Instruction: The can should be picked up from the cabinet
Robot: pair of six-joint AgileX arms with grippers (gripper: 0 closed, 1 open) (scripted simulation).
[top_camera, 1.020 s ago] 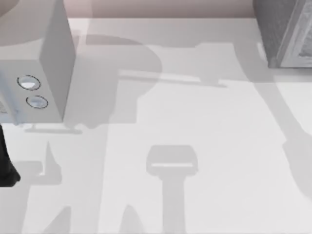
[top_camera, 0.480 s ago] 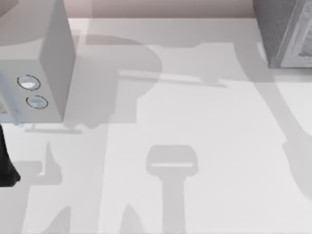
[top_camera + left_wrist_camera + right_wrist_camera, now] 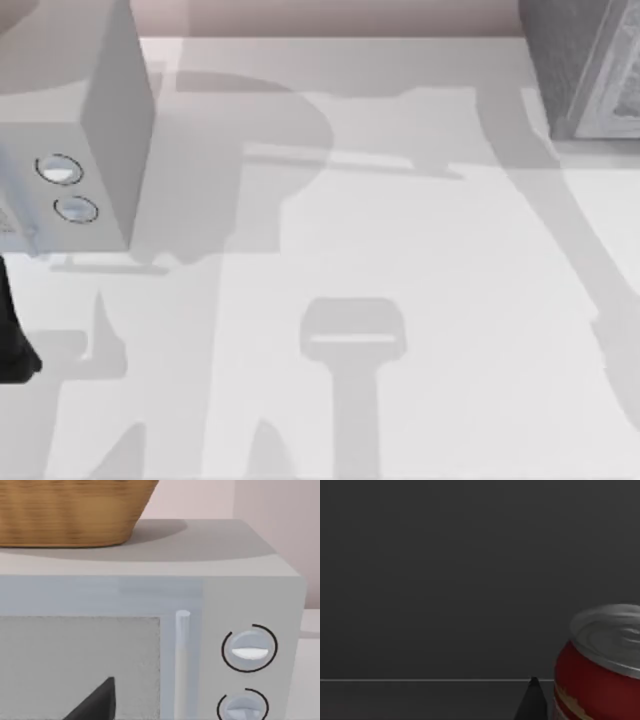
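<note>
top: overhead, down on table (image 3: 400, 250) | left wrist: close, level, facing microwave (image 3: 250, 580) front, shared with top (image 3: 100, 130) | right wrist: dark, close beside can (image 3: 600, 670)

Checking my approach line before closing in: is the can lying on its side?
No, the can stands upright in the right wrist view, its silver lid facing up above the red body, against a dark cabinet wall.

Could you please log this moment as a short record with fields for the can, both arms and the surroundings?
can: red can, silver top, upright in a dark cabinet interior
right pincer: one fingertip beside the can, not yet holding it
left arm: at the table's left edge, facing the microwave
microwave: door shut, wicker basket on top
table: white table
</note>
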